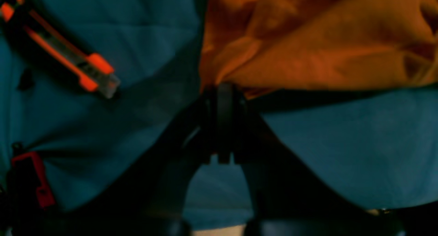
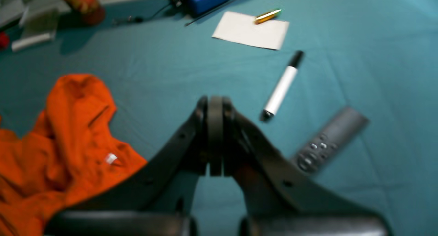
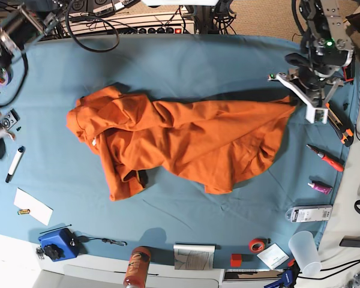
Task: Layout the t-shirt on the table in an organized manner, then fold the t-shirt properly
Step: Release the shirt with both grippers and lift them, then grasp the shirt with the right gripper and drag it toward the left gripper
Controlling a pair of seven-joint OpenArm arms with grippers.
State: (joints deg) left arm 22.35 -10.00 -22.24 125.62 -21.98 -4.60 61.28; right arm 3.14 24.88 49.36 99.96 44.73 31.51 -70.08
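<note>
T-shirt: the orange t-shirt (image 3: 186, 141) lies crumpled across the middle of the table (image 3: 186, 66), bunched at the left end and drawn out to a point at the far right.
Table: covered in teal-blue cloth, with small items along its edges.
Left gripper: the left gripper (image 1: 222, 92) sits at the far right of the base view, its jaws pressed together on the t-shirt's edge (image 1: 308, 51), pinching a corner of the orange cloth well above the table surface.
Right gripper: the right gripper (image 2: 215, 106) is at the left edge of the table, jaws closed on nothing, well apart from the t-shirt's bunched end (image 2: 68, 133).
Left side items: a white marker (image 2: 282, 85), a grey remote (image 2: 328, 140) and a white paper (image 2: 251, 30) lie near the right gripper.
Right side items: an orange utility knife (image 1: 65, 54) lies just beside the pinched corner.
</note>
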